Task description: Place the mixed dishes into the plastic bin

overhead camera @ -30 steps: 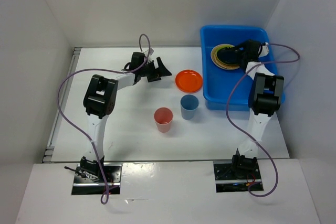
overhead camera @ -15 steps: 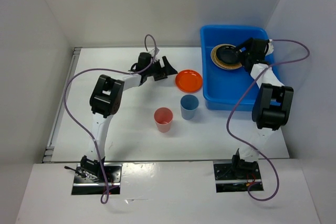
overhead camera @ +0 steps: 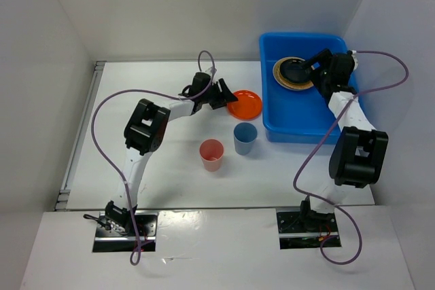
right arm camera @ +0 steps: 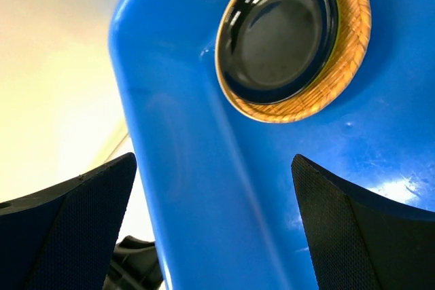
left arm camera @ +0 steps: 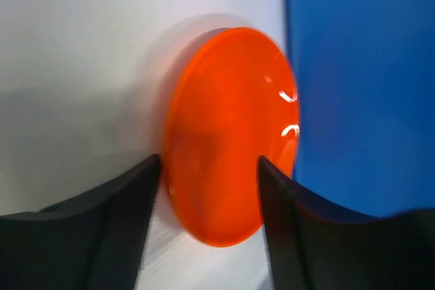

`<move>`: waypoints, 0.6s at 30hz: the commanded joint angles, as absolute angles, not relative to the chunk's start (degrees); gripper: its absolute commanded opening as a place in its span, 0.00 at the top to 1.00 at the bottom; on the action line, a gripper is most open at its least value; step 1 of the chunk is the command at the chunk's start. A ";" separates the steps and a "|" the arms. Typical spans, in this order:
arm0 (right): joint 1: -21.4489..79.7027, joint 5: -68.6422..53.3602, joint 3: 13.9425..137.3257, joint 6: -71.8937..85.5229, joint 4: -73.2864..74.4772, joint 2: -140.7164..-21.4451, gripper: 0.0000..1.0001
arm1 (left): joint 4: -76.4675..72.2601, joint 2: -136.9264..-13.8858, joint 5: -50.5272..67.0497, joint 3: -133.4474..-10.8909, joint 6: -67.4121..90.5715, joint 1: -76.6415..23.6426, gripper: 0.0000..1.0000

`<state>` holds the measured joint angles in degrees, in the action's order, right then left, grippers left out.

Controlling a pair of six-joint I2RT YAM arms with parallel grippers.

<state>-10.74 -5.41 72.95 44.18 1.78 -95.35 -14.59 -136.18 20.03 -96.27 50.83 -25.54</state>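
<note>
An orange plate point(overhead camera: 245, 104) lies on the white table just left of the blue plastic bin point(overhead camera: 309, 121). My left gripper point(overhead camera: 224, 93) is open at the plate's left edge; in the left wrist view its two fingers straddle the near rim of the orange plate point(left arm camera: 228, 161). My right gripper point(overhead camera: 314, 67) is open and empty above the bin. A black plate point(overhead camera: 296, 70) sits on a woven bamboo tray point(overhead camera: 283, 83) inside the bin, also seen in the right wrist view point(right arm camera: 279, 35). A pink cup point(overhead camera: 211, 154) and a blue cup point(overhead camera: 245, 138) stand upright mid-table.
White walls enclose the table on three sides. The bin point(left arm camera: 360, 86) wall rises right beside the orange plate. Purple cables loop over both arms.
My left gripper has moved right to the orange plate's edge. My right gripper has drawn back and up from the stack in the bin, leaving the black plate on top.
</note>
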 commanded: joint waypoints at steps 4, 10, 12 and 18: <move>-10.28 -7.38 71.89 41.84 -0.97 -89.12 0.01 | -11.34 -140.01 17.31 -95.01 54.14 -25.05 0.61; -10.28 -12.02 71.37 40.70 -1.49 -86.48 0.01 | -12.39 -139.14 19.68 -95.01 55.28 -24.53 1.00; -10.28 -15.19 71.37 39.82 -1.49 -84.82 0.01 | -13.26 -137.21 21.53 -93.09 55.28 -23.83 1.00; -3.53 -25.39 74.17 32.44 0.17 -82.97 0.01 | -15.74 -119.56 22.06 -80.62 52.66 -17.41 1.00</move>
